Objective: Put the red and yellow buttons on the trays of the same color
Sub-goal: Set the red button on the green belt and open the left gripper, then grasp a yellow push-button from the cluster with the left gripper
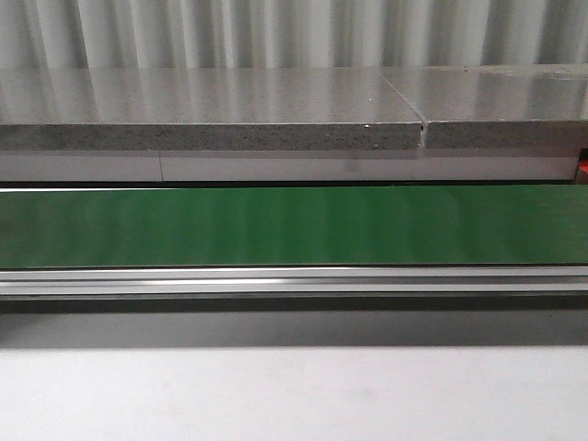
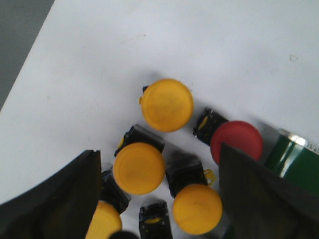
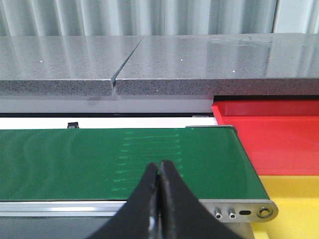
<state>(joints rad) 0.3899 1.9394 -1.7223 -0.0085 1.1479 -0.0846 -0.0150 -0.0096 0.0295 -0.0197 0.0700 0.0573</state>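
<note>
Beside the end of the green conveyor belt, yellow buttons and one red button cluster under the left gripper, jaws spread wide, while the right gripper hangs pressed together over that belt, red tray and yellow tray alongside.

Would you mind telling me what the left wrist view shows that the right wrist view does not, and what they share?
Only the left wrist view shows the buttons: four yellow buttons and one red button on a white surface, framed by the open left gripper. Only the right wrist view shows the red tray, the yellow tray, the grey slab and the shut right gripper. Both show the green conveyor belt.
</note>
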